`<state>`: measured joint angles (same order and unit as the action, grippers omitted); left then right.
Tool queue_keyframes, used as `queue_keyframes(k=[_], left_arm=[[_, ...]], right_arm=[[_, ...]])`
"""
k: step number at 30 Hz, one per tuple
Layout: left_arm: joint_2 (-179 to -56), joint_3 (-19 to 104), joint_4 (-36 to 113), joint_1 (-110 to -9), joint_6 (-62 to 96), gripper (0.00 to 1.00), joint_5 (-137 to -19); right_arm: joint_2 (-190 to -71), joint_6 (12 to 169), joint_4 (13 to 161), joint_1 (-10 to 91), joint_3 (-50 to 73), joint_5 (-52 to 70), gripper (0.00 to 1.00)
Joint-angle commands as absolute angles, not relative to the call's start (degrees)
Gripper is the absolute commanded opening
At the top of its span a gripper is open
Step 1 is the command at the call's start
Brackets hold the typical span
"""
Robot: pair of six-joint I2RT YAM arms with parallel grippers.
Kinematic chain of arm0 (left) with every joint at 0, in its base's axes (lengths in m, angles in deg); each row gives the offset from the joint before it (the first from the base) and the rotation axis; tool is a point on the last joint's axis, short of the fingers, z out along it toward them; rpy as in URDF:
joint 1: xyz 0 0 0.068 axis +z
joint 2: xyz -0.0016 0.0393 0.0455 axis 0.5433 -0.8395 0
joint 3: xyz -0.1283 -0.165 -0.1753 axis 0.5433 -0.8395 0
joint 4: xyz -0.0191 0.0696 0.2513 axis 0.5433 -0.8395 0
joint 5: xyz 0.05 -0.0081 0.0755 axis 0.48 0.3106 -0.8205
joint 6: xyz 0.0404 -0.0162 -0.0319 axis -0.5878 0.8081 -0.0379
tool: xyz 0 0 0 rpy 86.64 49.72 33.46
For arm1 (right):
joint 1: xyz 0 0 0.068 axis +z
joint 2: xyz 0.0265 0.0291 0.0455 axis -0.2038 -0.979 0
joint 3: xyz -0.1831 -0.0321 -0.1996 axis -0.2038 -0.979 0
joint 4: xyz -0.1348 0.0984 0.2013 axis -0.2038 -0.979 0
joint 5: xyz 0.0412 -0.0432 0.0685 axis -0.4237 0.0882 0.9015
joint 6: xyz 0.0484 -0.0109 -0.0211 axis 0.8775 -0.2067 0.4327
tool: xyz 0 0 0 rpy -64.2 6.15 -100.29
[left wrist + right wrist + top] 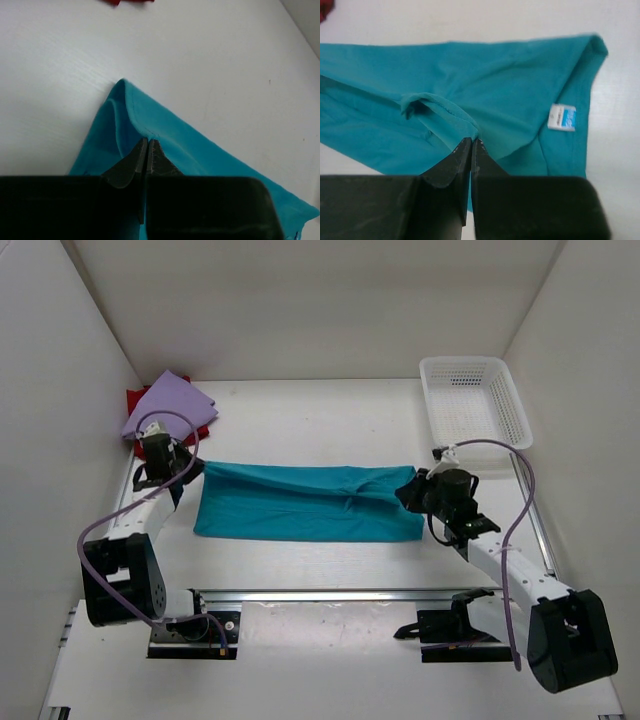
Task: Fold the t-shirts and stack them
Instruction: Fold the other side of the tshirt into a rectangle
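Though outstretched, teal t-shirt (300,505) creased midway.

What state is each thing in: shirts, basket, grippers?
teal shirt: stretched out, held at both ends
purple shirt: folded, atop red shirt
red shirt: mostly covered
basket: upright
left gripper: shut on teal shirt
right gripper: shut on teal shirt

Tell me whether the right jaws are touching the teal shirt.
Touching: right wrist view shows the right gripper, jaws shut, pinching a raised fold of the teal shirt.
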<state>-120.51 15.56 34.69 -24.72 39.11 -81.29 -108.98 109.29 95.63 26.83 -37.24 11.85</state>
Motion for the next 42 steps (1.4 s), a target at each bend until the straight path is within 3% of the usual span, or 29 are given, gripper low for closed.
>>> queue_keyframes(k=[1,5,10,13,17,21,25,27,29,32,36,42], left_arm=[[-115.5,11.4,35.6,-23.9,39.6,0.03,-82.9],[-113.8,9.4,35.0,-23.4,40.0,0.06,-82.4],[-114.0,6.4,34.9,-19.6,44.2,0.28,-77.6],[-111.5,4.1,37.4,-16.0,47.1,0.29,-74.8],[-105.9,4.7,38.2,-19.1,46.5,0.30,-79.2],[-102.5,5.1,40.0,-25.6,45.5,0.28,-80.0],[-101.6,2.4,42.9,-36.5,45.8,0.25,-81.0],[-101.7,0.2,44.1,-40.6,46.5,0.25,-81.1],[-101.9,-2.5,45.6,-43.7,46.5,0.22,-81.4],[-101.8,-6.3,47.4,-41.7,46.7,0.22,-78.7],[-99.6,-10.7,48.6,-39.7,48.1,0.20,-77.2],[-96.4,-13.9,49.1,-39.2,47.9,0.21,-79.7]], right_arm=[[-105.2,109.8,94.8,27.1,-41.3,10.8,0.00],[-100.3,110.1,92.7,27.5,-45.6,10.6,0.00],[-96.0,112.5,91.1,29.4,-49.9,11.4,0.03],[-93.8,113.4,89.0,30.5,-51.3,11.5,0.10],[-89.7,113.3,82.8,31.7,-49.3,10.8,0.23],[-87.9,112.4,79.1,34.3,-45.3,7.9,0.25],[-96.1,109.4,82.1,36.5,-41.0,8.5,0.02],[-102.0,107.3,83.6,39.1,-38.4,9.7,0.00],[-109.2,104.7,84.0,44.6,-33.7,6.4,0.14],[-119.1,100.1,81.3,49.1,-26.4,5.6,0.27],[-129.0,96.4,78.1,55.5,-19.4,1.4,0.27],[-135.3,96.5,77.5,55.4,-17.8,-4.6,0.30]])
